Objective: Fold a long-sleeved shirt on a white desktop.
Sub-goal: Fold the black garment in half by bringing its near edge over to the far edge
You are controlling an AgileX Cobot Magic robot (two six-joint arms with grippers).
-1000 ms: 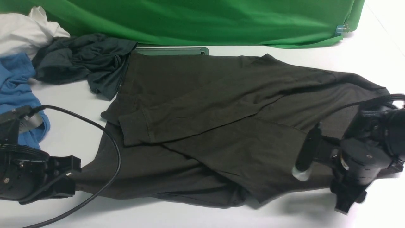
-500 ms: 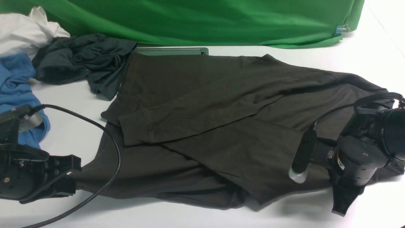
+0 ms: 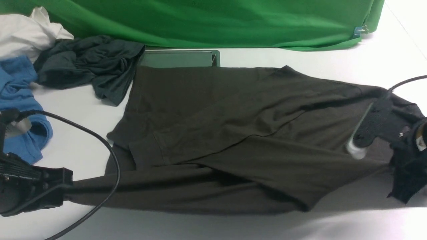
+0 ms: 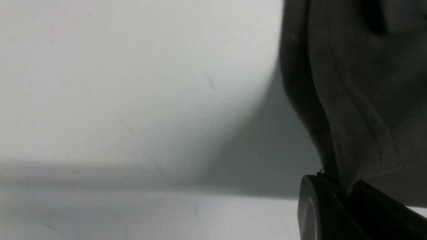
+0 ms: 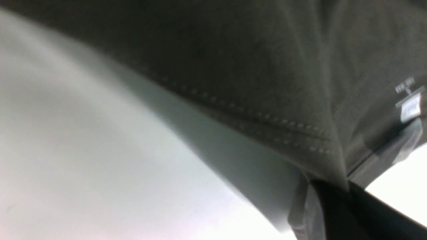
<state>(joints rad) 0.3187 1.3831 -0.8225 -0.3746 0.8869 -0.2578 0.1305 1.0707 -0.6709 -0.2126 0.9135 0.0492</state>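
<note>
The shirt [image 3: 233, 133] lay spread across the middle of the counter [image 3: 76, 106], its body stretching from left to right and both sleeves crossed over it, one cuff ending near the left side. Its near edge was raised off the surface and pulled into a taut line between the two arms, with a soft shadow on the counter beneath it. The left claw [image 4: 347, 195] was pinched tight on the left end of that edge; in the left wrist view the cloth rose straight out from between its closed jaws. The right claw [image 5: 345, 188] was likewise clamped on the right end, the stitched hem running up from its jaws in the right wrist view, with a small white label [image 5: 410, 108] showing close by. A black cable [image 3: 100, 143] looped from the left arm over the shirt's left corner. Behind the shirt a flat green tray showed just past its far edge, against the green backdrop [image 3: 213, 23]. At the far left lay a dark teal garment [image 3: 90, 63] touching the shirt's far-left corner, a blue garment [image 3: 16, 90] and a white one [image 3: 23, 30].
</note>
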